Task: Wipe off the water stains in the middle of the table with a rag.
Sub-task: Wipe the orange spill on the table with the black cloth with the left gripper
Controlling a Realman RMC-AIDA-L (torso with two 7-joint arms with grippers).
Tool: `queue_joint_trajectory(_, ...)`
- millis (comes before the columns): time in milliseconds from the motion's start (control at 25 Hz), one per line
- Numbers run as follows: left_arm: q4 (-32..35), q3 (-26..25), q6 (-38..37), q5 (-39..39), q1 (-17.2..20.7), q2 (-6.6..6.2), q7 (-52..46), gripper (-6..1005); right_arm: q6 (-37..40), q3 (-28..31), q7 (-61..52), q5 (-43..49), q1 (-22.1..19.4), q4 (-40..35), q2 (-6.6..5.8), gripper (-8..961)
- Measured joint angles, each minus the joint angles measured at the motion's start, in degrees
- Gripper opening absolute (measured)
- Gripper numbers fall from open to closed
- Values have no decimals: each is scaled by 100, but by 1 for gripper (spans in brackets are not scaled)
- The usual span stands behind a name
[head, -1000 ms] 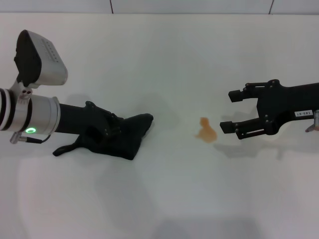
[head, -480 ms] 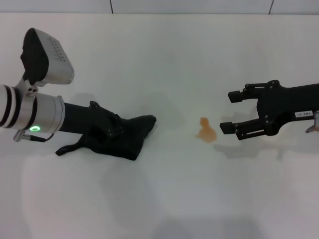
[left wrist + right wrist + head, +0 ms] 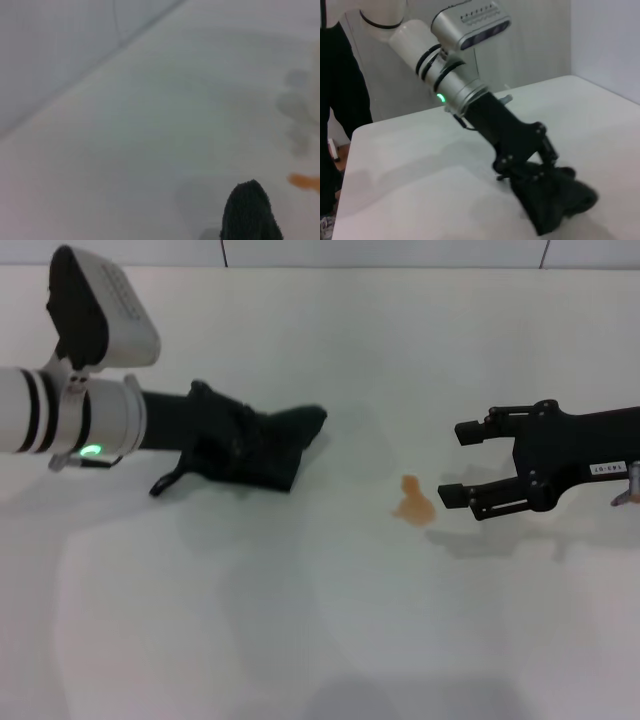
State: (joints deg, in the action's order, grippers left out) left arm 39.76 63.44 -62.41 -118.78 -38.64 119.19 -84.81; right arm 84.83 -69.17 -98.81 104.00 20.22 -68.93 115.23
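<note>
Holding the rag (image 3: 262, 445), L pincer (image 3: 232, 443) sits on the left half of the surface (image 3: 320, 620), arm reaching in from the left edge. Rag is black, bunched around the pincer fingers, one corner pointing toward centre, a thin tail trailing back under the arm. From the head view can't tell if the cloth touches the surface or hangs just above; R wrist view shows rag (image 3: 555, 200) draped below the L pincer (image 3: 532, 172), low over the surface, contact unclear.

Water stains (image 3: 414, 502): small orange-tan blotch, irregular, near mid-surface, right of the rag and well apart from it. Nothing covers it. L wrist view shows rag tip (image 3: 250, 212) near frame edge w/ an orange smear of the stains (image 3: 305, 182) off to one side.

R pincer (image 3: 458, 462) reaches in from the right edge, jaws wide, empty, fingers pointing toward centre. Lower finger tip is just beside the blotch, not touching as far as visible.

Surface plain white, slightly glossy.
</note>
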Motion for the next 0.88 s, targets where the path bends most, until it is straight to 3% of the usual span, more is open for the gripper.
queue_joint_trajectory(400, -1010, 247, 847, 606, -760, 20, 717, 142, -34, 2, 20, -4, 54, -17, 0, 841)
queue_joint_trajectory(600, -1576, 391, 1012, 1367, -1120, 34, 1431, 141, -15, -1, 22, -4, 61, -22, 0, 841)
queue_joint_trajectory(880, -1789, 1365, 1176, 2528, -1207, 57, 1823, 141, 2, -40, 20, -3, 61, -25, 0, 841)
